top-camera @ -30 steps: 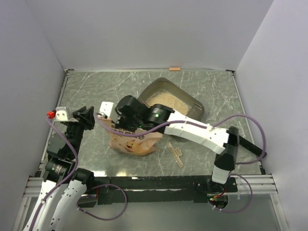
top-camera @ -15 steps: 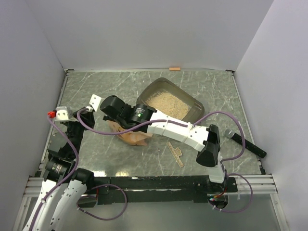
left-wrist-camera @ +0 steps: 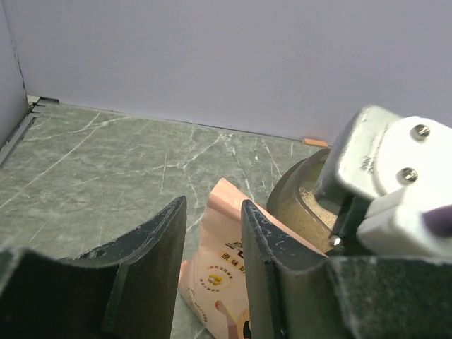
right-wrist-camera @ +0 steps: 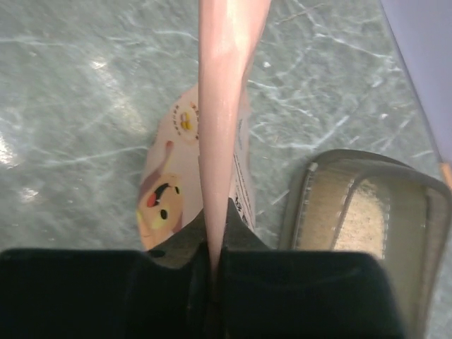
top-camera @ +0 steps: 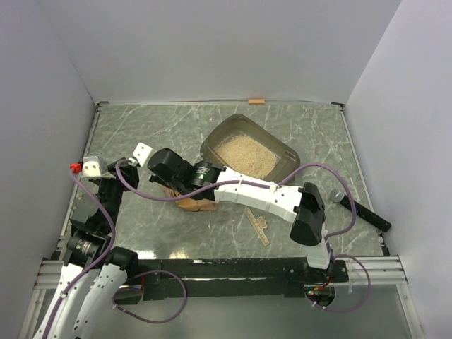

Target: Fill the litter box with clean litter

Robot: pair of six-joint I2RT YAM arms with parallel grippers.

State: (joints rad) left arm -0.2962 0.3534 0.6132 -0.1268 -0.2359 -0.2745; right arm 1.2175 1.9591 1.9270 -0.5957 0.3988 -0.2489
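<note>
The litter box (top-camera: 282, 152) is a dark translucent tray at the table's middle back, holding pale beige clean litter (top-camera: 244, 154). The orange-pink bag (top-camera: 192, 204) stands left of the box, mostly hidden under my right arm. My right gripper (right-wrist-camera: 212, 261) is shut on the bag's (right-wrist-camera: 224, 106) flattened top edge; the litter box (right-wrist-camera: 417, 233) lies to its right. My left gripper (left-wrist-camera: 212, 208) is open with nothing between its fingers. It hangs near the left edge (top-camera: 116, 173) and looks across at the bag (left-wrist-camera: 219, 272) and the box (left-wrist-camera: 300, 205).
A tan wooden strip (top-camera: 258, 226) lies on the table in front of the box. A black bar-shaped object (top-camera: 364, 212) lies at the right edge. A small orange tag (top-camera: 256, 101) sits at the back wall. Grey walls close in three sides.
My right arm has swung left, carrying the bag away from the litter box's corner. The bag now shows less from above. The left arm has stayed put.
</note>
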